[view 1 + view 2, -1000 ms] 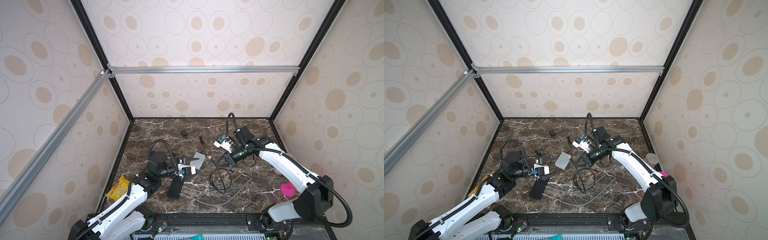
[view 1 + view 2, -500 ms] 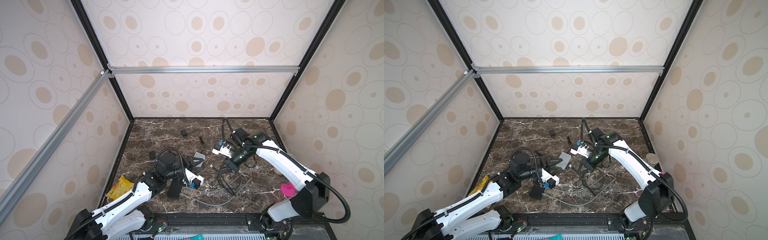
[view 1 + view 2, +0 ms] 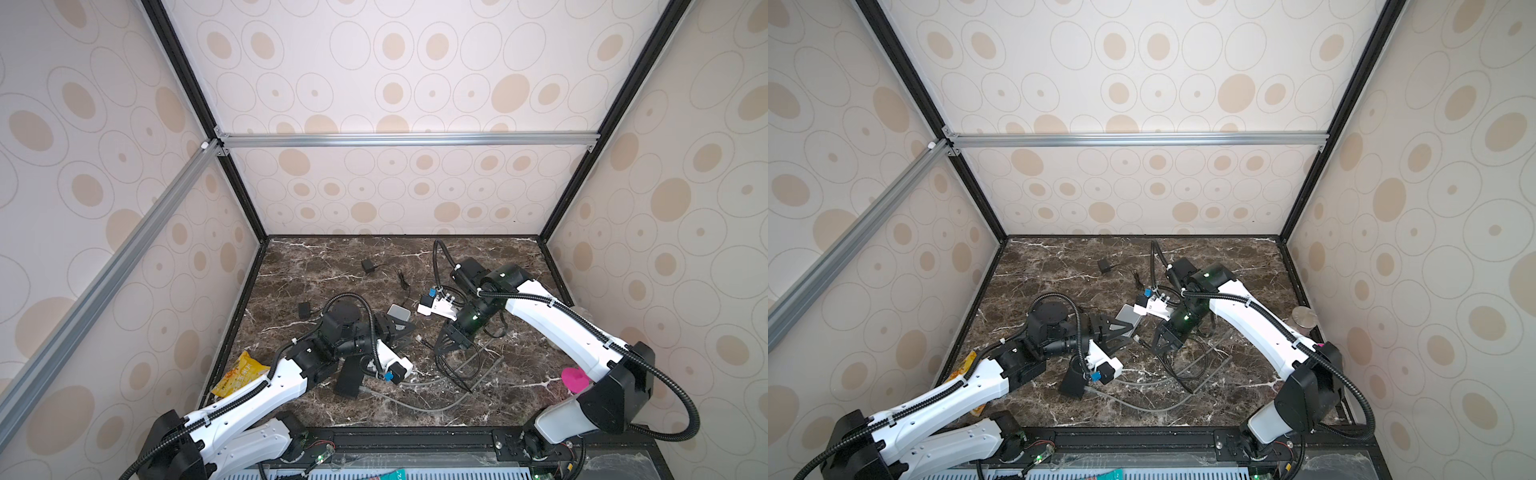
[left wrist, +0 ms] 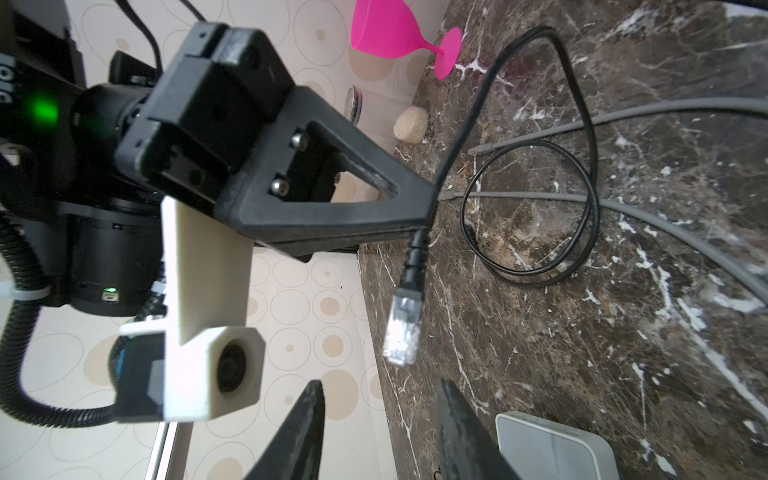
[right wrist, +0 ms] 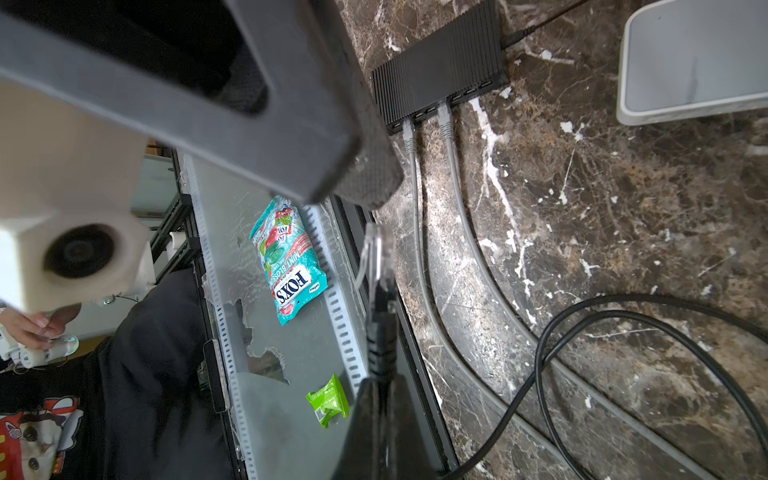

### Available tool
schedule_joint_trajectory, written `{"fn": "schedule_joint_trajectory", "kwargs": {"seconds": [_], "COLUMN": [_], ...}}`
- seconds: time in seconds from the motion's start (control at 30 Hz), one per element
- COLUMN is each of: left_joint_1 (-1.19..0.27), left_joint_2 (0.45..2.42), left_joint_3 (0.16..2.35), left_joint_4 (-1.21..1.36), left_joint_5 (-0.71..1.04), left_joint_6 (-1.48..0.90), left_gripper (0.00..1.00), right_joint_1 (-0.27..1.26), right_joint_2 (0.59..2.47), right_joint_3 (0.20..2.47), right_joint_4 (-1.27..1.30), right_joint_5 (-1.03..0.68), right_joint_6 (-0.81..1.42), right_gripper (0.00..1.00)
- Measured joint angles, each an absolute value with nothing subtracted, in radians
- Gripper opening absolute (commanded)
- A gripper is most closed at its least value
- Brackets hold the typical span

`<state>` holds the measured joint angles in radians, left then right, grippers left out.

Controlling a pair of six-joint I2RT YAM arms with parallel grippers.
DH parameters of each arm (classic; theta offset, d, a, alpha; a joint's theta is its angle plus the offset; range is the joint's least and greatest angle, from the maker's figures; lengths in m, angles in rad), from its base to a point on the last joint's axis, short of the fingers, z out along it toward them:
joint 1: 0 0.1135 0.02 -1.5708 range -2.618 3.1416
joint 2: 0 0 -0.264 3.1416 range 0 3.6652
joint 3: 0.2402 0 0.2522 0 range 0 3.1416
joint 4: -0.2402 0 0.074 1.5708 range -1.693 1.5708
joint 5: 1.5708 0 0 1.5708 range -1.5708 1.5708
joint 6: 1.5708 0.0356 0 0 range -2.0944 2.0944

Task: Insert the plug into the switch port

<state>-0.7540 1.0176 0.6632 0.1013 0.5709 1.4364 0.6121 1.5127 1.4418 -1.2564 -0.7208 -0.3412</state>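
My right gripper is shut on a black cable just behind its clear plug, which hangs above the marble floor. The black ribbed switch lies flat near the front left, with two grey cables in its ports. My left gripper is open and holds nothing. It sits level with the plug, a short way from it. One of the left gripper's fingers shows large between the plug and the switch.
A white box lies beside the left gripper. Loops of black cable and grey cable cover the middle floor. A pink goblet, a yellow packet, a black adapter and a sweets bag lie around.
The left arm has swung right toward the plug and rolled its wrist, and its jaws have narrowed. The right gripper has carried the plug down and toward the front.
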Motion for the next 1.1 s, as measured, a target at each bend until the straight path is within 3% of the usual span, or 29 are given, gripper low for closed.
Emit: {"fn": "schedule_joint_trajectory", "kwargs": {"seconds": [1.1], "left_joint_1": [-0.777], "left_joint_2": [1.065], "left_joint_3": [0.751], "left_joint_4": [-0.070], "left_joint_5": [0.551], "left_joint_6": [1.483], "left_gripper": [0.17], "right_joint_1": [0.661], "right_joint_2": [1.537], "right_joint_3": [1.463], "right_joint_4": [-1.221], "right_joint_5": [-0.659], "right_joint_6": [-0.292], "right_gripper": [0.00]}}
